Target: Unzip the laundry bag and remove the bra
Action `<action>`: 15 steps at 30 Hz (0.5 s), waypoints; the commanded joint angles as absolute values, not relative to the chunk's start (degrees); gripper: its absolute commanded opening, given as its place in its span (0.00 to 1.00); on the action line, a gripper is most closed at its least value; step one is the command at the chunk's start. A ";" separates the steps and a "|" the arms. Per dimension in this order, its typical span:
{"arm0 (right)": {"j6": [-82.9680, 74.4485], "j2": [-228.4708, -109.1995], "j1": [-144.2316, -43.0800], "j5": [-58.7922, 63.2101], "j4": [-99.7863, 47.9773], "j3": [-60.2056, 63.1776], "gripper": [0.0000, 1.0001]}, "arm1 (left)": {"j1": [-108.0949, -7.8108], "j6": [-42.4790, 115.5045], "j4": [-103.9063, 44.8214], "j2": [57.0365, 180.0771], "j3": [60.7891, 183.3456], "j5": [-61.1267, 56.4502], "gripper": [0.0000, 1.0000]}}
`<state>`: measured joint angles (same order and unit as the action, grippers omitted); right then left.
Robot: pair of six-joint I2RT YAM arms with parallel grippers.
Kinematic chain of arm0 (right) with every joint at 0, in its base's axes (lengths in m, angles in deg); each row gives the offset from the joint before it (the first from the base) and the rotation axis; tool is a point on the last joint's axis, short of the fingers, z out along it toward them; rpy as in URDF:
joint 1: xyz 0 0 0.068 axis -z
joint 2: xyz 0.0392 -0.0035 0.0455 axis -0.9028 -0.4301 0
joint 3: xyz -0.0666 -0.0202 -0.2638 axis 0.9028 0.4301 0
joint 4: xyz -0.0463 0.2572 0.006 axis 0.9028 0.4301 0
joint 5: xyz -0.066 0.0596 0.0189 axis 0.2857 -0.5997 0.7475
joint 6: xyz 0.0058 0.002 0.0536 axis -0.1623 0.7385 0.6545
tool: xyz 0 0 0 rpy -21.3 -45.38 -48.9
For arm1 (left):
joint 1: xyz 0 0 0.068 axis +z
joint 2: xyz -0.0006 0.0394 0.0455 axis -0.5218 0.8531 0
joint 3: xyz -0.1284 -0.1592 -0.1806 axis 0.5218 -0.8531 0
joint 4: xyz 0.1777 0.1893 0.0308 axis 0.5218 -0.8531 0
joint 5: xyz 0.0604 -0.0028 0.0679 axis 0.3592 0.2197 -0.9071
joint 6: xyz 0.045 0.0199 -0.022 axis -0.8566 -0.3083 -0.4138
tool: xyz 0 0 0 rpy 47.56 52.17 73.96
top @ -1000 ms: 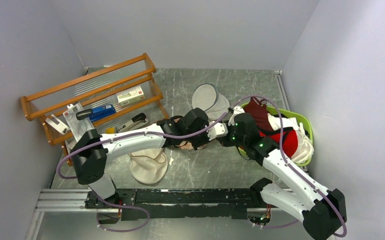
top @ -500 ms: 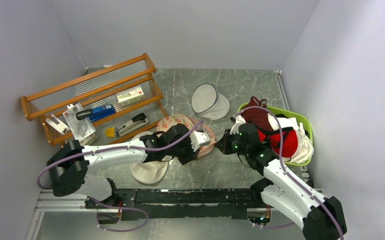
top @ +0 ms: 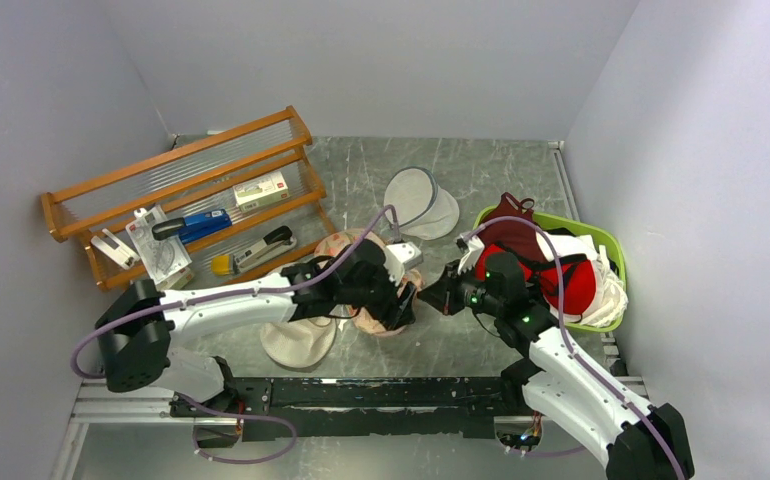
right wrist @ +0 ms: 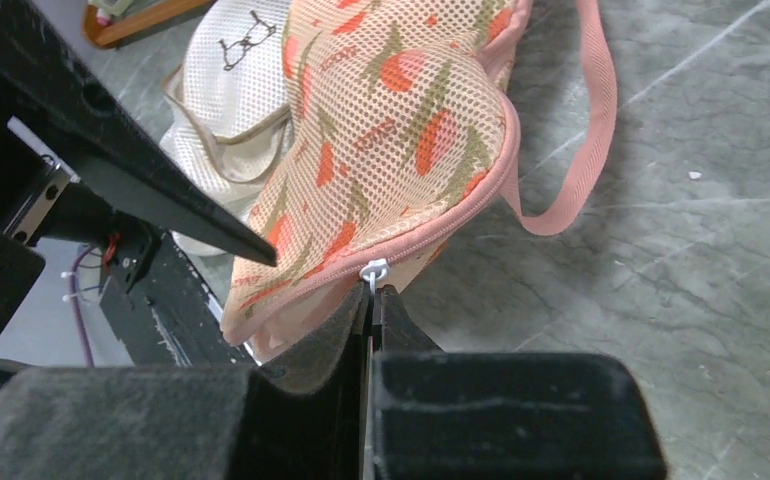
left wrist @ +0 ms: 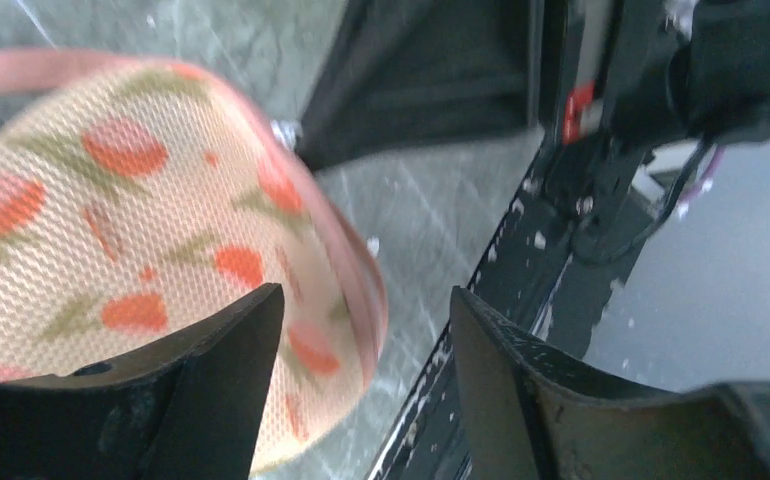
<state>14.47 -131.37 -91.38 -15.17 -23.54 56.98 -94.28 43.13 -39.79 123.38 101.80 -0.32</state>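
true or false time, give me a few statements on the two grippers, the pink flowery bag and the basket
1. The right gripper is shut on the zipper pull of the laundry bag. True.
2. The bag's zipper is already wide open. False: it looks closed along the rim.
3. The left gripper is clamped shut. False: its jaws stand apart over the bag's edge.
4. The green basket holds red clothes. True.

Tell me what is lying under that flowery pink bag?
A cream mesh bag shows from beneath the laundry bag, on the grey table. How far under it reaches is hidden, and the closed zipper hides the contents too.
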 commanded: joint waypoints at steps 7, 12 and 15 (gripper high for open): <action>14.52 -130.12 -94.31 -18.17 -25.11 56.64 0.00 | -94.65 46.91 -40.75 130.86 110.80 -8.38 0.47; 13.75 -129.90 -94.56 -18.27 -24.46 56.48 0.00 | -94.76 45.69 -40.09 130.00 109.80 -7.94 0.32; 12.71 -131.15 -94.52 -17.99 -23.54 55.85 0.00 | -94.74 43.48 -41.29 129.59 109.62 -8.48 0.17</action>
<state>14.36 -130.67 -94.22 -17.42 -23.71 57.02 -94.30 46.04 -40.99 130.76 109.25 -6.96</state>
